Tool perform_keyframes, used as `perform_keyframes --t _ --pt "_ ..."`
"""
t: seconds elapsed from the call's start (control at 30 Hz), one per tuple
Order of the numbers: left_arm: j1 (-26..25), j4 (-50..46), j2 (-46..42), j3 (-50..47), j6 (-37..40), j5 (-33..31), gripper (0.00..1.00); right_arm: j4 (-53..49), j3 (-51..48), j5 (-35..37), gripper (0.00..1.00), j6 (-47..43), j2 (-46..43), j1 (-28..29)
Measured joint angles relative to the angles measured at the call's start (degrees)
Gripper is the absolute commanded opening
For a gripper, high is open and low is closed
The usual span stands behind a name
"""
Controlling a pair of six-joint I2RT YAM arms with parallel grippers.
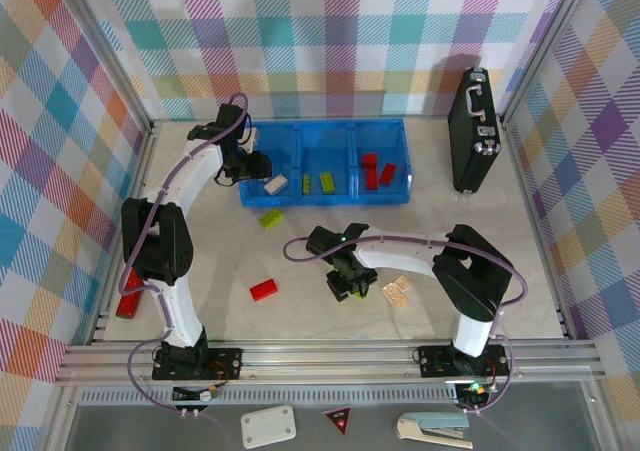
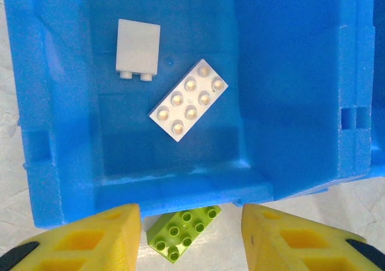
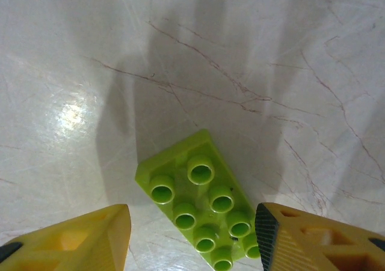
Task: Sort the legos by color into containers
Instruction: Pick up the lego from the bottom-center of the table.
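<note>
Two robot arms work a bench strewn with toy bricks, sorting them by colour into a long blue bin. At left, the left claw hangs over the bin's left-hand compartment, jaws apart and empty. Below it lie a small beige brick tipped on its side and a long beige brick studs-up, which marks this as the beige section. Just outside that compartment's near wall sits a lime brick, on the bench and unsorted. Nearer the arms, a red brick waits in the open. The middle compartment holds two green bricks. Right of centre, the right claw hovers low over a second lime brick, its yellow fingers spread either side without touching. It is open and apparently lined up for a pinch, though the brick lies askew to the jaws. Loose beige bricks rest just beside it. Red bricks fill the right compartment, while a black case stands by the right wall, apart from the job.
</note>
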Motion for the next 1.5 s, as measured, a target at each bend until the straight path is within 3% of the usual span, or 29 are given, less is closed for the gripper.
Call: perform_keyframes --t 0.6,0.87,1.23,1.5 --pt "0.0 -0.02 0.0 0.0 -0.59 0.39 0.48 -0.79 0.44 3.21 0.39 -0.17 1.18 1.16" --pt "0.0 0.0 0.0 0.0 -0.59 0.83 0.48 -0.83 0.5 3.19 0.43 -0.17 1.31 1.16" --pt "0.0 0.0 0.0 0.0 -0.59 1.42 0.48 -1.4 1.66 2.75 0.35 -0.2 2.01 1.16" --pt "0.0 0.0 0.0 0.0 -0.59 1.44 0.48 -1.42 4.48 2.25 0.35 -0.22 3.32 1.11"
